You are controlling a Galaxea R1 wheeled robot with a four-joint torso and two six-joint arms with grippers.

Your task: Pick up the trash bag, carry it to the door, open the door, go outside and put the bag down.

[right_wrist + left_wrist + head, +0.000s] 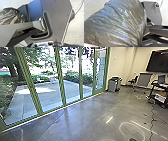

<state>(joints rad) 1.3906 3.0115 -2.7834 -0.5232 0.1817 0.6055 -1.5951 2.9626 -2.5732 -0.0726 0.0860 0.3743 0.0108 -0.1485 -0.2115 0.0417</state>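
Grey and faintly glossy, the floor (85,122) runs up to tall green-framed glass panes (47,82) in the head view, with a flat dark screen (159,62) and a boxy bin (112,85) farther off. The left wrist view has the trash bag (120,22), thin shiny plastic creased towards a bunched end; the right wrist view has a rounded, crinkled part of it. How far either pincer is open, or what it grips, I cannot tell.
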